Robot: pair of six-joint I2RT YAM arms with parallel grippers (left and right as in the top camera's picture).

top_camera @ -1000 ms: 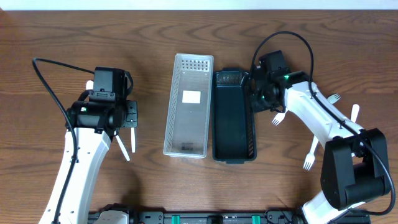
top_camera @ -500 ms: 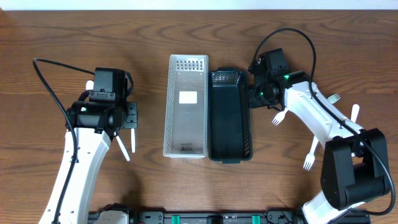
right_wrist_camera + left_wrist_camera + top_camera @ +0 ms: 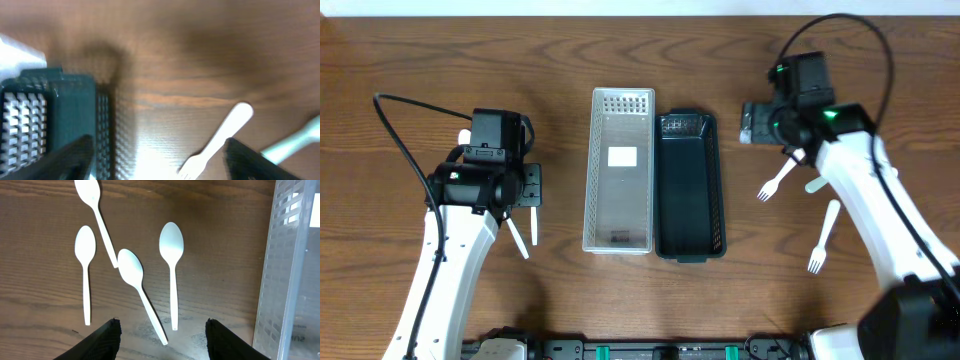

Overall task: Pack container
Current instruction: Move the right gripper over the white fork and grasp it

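I see left tool (image 3: 162, 347) released above four spoons (image 3: 171, 270) on desk (image 3: 225, 255). Right tool (image 3: 157, 167) released too, beside black container (image 3: 690, 190), over fork (image 3: 215, 142).

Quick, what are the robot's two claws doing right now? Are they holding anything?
Left gripper: open, holding nothing; white spoons lie on the table below it.
Right gripper: open, holding nothing; a white fork lies below it.
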